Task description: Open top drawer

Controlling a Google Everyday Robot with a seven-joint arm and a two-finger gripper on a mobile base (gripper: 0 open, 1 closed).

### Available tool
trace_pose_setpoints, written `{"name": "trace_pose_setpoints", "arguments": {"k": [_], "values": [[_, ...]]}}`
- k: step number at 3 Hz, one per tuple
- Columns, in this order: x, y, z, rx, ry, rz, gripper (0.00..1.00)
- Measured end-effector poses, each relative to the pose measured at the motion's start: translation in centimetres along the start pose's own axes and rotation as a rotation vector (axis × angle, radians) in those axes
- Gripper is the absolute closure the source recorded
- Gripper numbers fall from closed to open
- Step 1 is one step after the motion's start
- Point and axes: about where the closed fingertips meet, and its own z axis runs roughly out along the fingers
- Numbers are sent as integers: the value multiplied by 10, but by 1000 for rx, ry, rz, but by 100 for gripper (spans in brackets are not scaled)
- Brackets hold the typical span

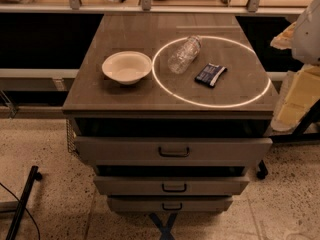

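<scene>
Much floor [280,209] before top drawer [125,150]; gripper [307,30] perhaps far right.

Wide grey-beige top drawer [220,151], dark-handled

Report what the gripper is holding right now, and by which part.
Cannot be told: the gripper is only partly in view, at the right edge of the camera view. Nothing grips the top drawer. Its dark handle is free, with no fingers on it.
</scene>
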Motion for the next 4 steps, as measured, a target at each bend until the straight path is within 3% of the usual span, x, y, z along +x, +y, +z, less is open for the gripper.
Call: {"name": "trace_pose_setpoints", "arguments": {"k": [2, 4], "values": [[1, -1, -2, -13, -12, 4, 0], [52, 47, 51, -116, -56, 131, 0]]}}
